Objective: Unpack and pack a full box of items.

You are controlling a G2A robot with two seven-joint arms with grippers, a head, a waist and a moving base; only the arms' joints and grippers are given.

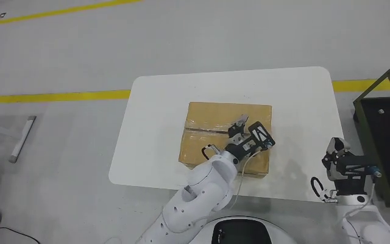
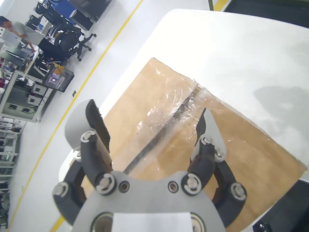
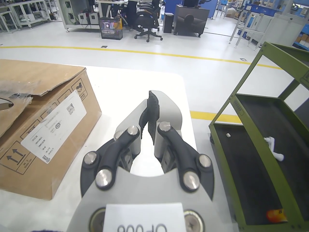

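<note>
A brown cardboard box [image 1: 213, 125] sits in the middle of the white table [image 1: 292, 91], its top flaps closed along a seam covered with clear tape [image 2: 169, 107]. My left gripper [image 1: 251, 131] hovers open over the box's top near the seam; in the left wrist view the left gripper [image 2: 149, 115] has its fingers spread on either side of the taped seam, holding nothing. My right gripper [image 1: 336, 146] stays over the table's right edge, shut and empty; the right gripper [image 3: 150, 97] points past the box's labelled side [image 3: 53, 124].
A green cart [image 3: 253, 146] stands just right of the table, its dark shelf holding a small white part [image 3: 274, 147] and an orange item [image 3: 275, 214]. A yellow floor line [image 1: 61, 96] runs behind the table. Bare table surface lies around the box.
</note>
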